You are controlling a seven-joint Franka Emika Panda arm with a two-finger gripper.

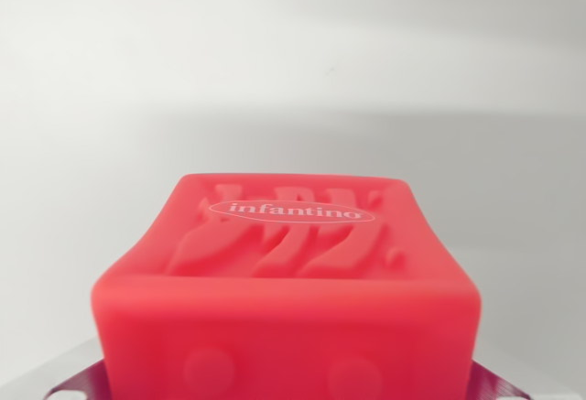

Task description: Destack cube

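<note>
The only view is the wrist view. It sits very close above and just behind a red soft-plastic cube point(288, 281) with raised relief, which fills the lower half, and looks slightly downward across it toward a plain pale grey surface point(293, 61).
</note>
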